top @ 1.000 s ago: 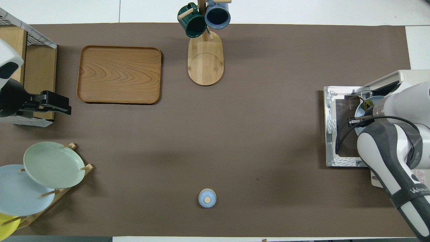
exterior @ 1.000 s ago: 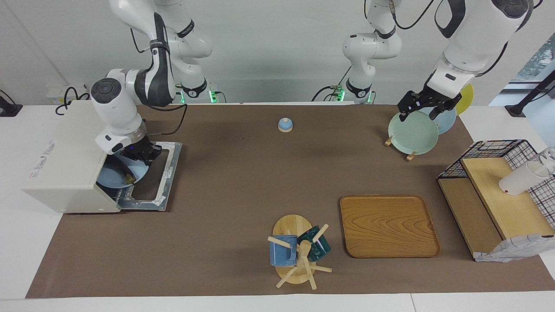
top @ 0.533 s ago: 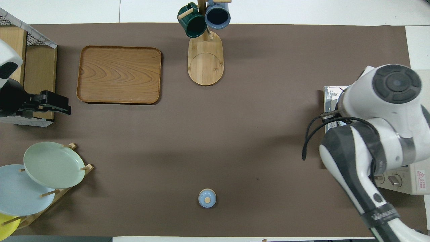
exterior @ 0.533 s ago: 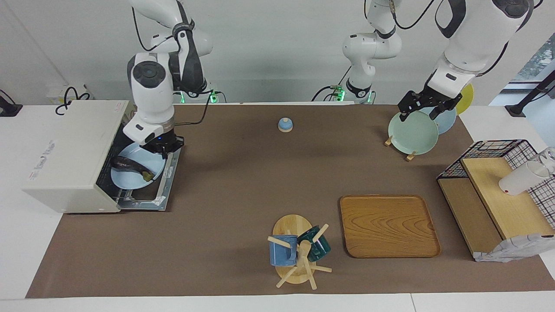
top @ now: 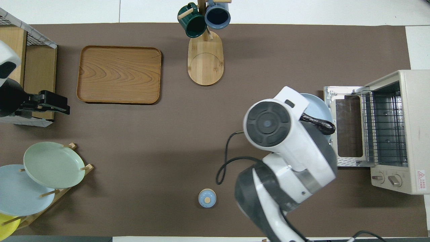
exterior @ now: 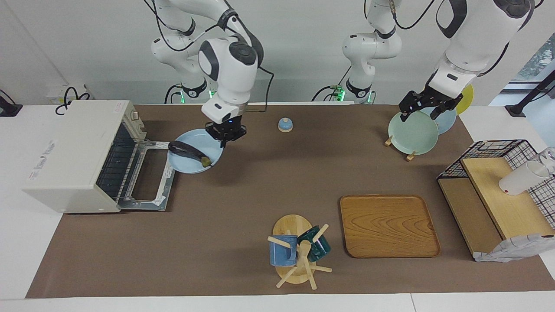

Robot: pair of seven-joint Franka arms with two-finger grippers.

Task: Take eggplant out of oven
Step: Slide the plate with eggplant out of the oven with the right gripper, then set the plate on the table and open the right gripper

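Observation:
The eggplant (exterior: 187,151) lies on a light blue plate (exterior: 197,139), outside the oven (exterior: 69,151). My right gripper (exterior: 225,132) is shut on the plate's rim and holds it in the air over the brown mat, beside the oven's dropped door (exterior: 149,177). In the overhead view the right arm covers the gripper; only the eggplant's end (top: 320,124) and part of the plate (top: 315,105) show beside the door (top: 346,131). The oven (top: 411,111) stands open, its wire rack bare. My left gripper (exterior: 427,107) waits high up near the plate rack.
A rack with green (exterior: 412,132), blue and yellow plates is near the left arm's base. A wooden tray (exterior: 388,225), a mug tree (exterior: 299,253), a small blue lid (exterior: 285,125) and a wire basket shelf (exterior: 498,190) with a white cup are on the table.
My right gripper has drawn the plate with the eggplant out of the oven, over the open door, and carried it toward the table's middle. The left arm has not moved.

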